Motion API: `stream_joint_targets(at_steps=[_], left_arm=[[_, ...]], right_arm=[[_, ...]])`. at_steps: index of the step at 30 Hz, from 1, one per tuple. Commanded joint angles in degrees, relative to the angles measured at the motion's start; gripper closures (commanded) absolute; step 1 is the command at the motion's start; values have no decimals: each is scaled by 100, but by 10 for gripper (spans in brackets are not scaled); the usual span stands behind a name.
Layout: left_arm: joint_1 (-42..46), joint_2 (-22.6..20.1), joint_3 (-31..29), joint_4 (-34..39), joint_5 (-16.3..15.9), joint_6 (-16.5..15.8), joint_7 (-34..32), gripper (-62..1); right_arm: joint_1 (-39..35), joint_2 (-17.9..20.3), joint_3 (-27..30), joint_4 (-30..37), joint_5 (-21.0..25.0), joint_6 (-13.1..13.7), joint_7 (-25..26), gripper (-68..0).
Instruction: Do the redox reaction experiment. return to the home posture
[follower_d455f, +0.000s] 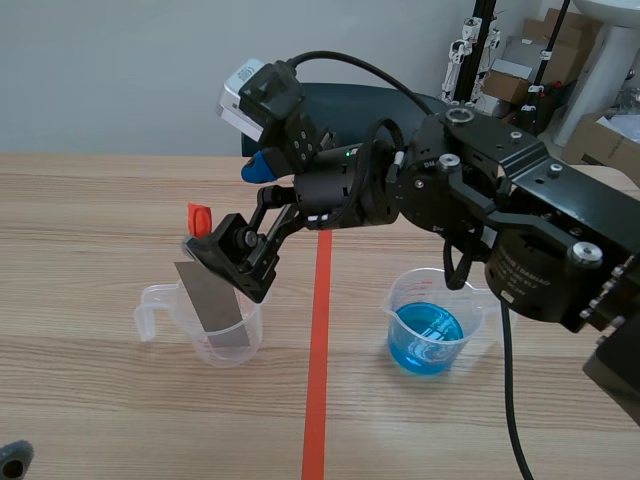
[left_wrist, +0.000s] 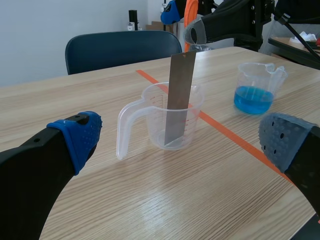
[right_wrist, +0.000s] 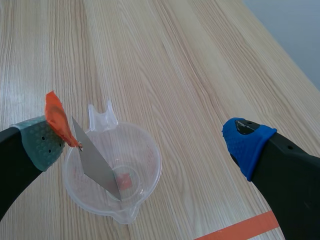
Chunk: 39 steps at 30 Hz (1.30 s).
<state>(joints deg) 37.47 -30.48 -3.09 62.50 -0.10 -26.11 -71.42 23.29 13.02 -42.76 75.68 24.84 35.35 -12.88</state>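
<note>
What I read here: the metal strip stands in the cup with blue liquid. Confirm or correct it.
Wrong cup. The metal strip stands in the other clear cup, not the cup with blue liquid; the left wrist view shows both.

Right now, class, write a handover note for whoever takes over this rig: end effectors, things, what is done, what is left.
Left end effector: open, empty, facing the clear cup.
Right end effector: open, above the clear cup, reached past the tape line.
Metal strip: leaning inside the clear cup, not gripped.
Cup of blue liquid: apart, across the line.
Done: strip placed.
Left: bring the right arm back home.
</note>
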Motion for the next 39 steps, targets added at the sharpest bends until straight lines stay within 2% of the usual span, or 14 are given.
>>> stream_joint_targets(at_steps=[1, 33, 39], left_arm=[[46, 28, -26, 83, -61, 4, -96, -623], [46, 26, -26, 83, -63, 4, -116, -623], [48, 26, -26, 127, -63, 0, -116, -623]], right_arm=[[149, -17, 33, 39, 46, -2, 61, -679], [151, -4, 33, 46, 129, 0, 61, -679], [149, 39, 33, 295, 199, 2, 33, -679]])
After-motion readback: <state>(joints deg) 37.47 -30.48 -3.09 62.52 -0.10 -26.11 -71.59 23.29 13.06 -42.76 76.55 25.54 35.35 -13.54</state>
